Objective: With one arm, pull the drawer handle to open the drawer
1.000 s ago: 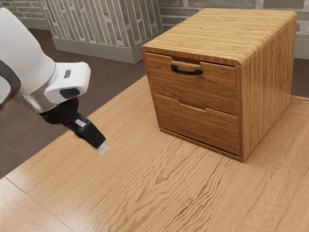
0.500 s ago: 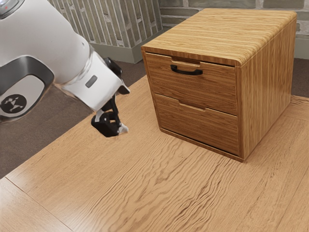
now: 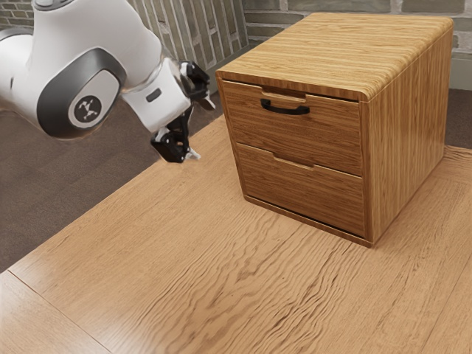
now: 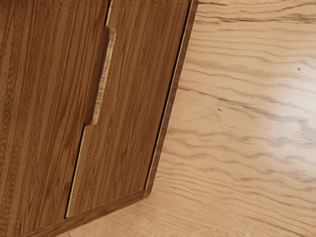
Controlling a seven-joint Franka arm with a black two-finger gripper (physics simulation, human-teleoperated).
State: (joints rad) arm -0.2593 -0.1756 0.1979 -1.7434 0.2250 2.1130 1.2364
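A wooden cabinet (image 3: 346, 51) stands on the table at the exterior view's right, with two drawers in its front. The top drawer (image 3: 324, 140) sits flush and carries a black handle (image 3: 285, 110) near its upper edge. My gripper (image 3: 179, 149) hangs above the table to the left of the cabinet's front corner, lower than the handle and well apart from it. In the wrist view the top drawer's front (image 4: 39, 98) and the lower drawer (image 4: 133, 98) meet at a seam with a wooden notch (image 4: 101, 74).
The wooden table (image 3: 221, 273) stretches in front of the cabinet, and its far-left edge (image 3: 110, 199) drops to a dark floor (image 3: 59, 177). A slatted grey wall (image 3: 199, 29) stands behind. My white arm (image 3: 81, 74) comes in from the upper left.
My arm has swung up and to the right, bringing the gripper from low over the table's left part to beside the cabinet's front corner. Both drawers have stayed put.
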